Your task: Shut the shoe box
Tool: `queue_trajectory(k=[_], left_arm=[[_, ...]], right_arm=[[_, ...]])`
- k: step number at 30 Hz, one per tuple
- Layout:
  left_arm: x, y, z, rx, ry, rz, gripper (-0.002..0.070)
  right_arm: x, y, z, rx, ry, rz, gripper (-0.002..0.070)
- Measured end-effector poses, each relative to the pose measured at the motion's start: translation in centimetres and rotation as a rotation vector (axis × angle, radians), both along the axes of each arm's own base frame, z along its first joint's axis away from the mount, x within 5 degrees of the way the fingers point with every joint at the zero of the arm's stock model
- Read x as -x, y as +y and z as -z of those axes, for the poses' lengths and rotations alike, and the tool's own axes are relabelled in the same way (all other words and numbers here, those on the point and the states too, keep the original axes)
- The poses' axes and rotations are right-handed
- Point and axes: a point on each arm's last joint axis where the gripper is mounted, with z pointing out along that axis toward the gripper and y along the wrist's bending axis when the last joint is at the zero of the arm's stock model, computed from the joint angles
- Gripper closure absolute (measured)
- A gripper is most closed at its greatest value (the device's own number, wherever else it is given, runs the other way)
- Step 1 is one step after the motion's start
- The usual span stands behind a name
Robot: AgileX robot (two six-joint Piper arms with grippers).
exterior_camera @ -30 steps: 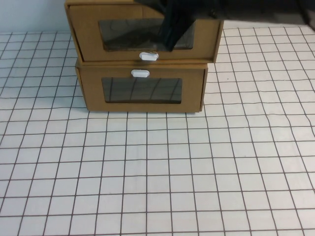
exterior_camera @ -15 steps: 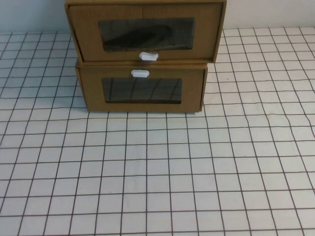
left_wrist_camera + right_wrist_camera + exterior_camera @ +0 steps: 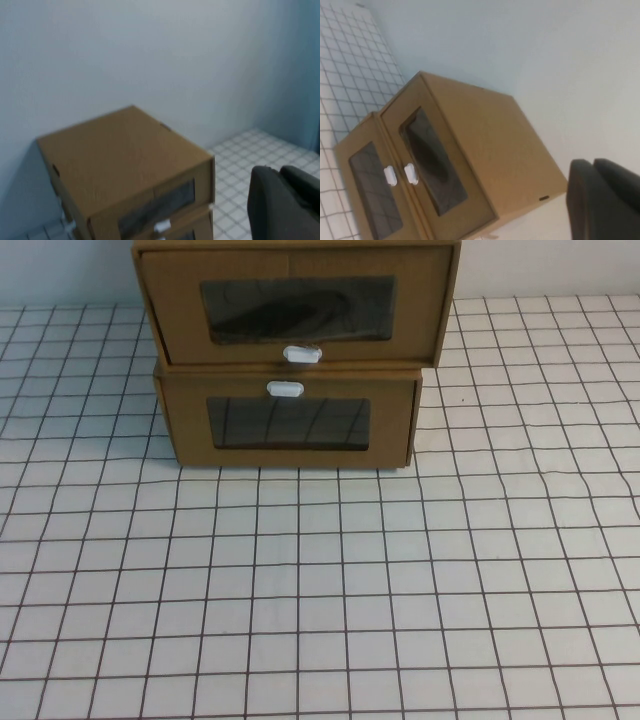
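Two cardboard boxes are seen stacked at the far side of the gridded table (image 3: 330, 580), against a pale wall (image 3: 150, 50). The shoe box (image 3: 295, 305) forms the upper one, its white pull tab (image 3: 301, 354) set below the window (image 3: 297, 310); its top edge is cut off in the high view. A dark shape is discerned behind the window but cannot be identified. The lower box (image 3: 288, 422) carries its tab (image 3: 285, 389) above its window. Whether the upper drawer is fully seated cannot be judged. Neither arm is visible from the high camera. The left gripper (image 3: 285, 205) is shown only as a dark, partly cropped mass beside the stack, and the right gripper (image 3: 602, 200) likewise; both are closed together.
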Motion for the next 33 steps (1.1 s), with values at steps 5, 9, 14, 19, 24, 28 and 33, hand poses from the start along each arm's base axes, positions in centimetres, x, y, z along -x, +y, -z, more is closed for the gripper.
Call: queue_trajectory(k=[5, 9, 14, 19, 24, 28, 33], left_arm=[[2.5, 0.9, 6.2, -0.057, 0.109, -0.070, 0.0677], [2.9, 1.3, 11.0, -0.062, 0.159, -0.122, 0.0677], [2.6, 1.7, 16.8, -0.065, 0.221, -0.166, 0.0677], [1.0, 2.0, 22.6, -0.068, 0.270, -0.226, 0.0677], [0.1, 1.9, 27.5, -0.044, 0.340, -0.235, 0.0677], [0.0, 1.8, 29.4, -0.012, 0.368, -0.227, 0.0677], [-0.1, 1.7, 29.6, 0.000, 0.368, -0.226, 0.0677]], right_arm=[[2.5, -1.1, 2.5, -0.088, -0.035, 0.006, 0.0689], [4.7, -2.3, 5.8, -0.110, -0.053, 0.024, 0.0689], [4.8, -2.5, 11.8, -0.105, 0.089, 0.046, 0.0689], [4.1, -2.5, 15.1, -0.156, 0.172, 0.094, 0.0689], [3.7, -2.3, 16.6, -0.161, 0.217, 0.105, 0.0689], [3.8, -2.2, 16.7, -0.185, 0.243, 0.093, 0.0689], [4.1, -2.0, 16.9, -0.203, 0.290, 0.067, 0.0689]])
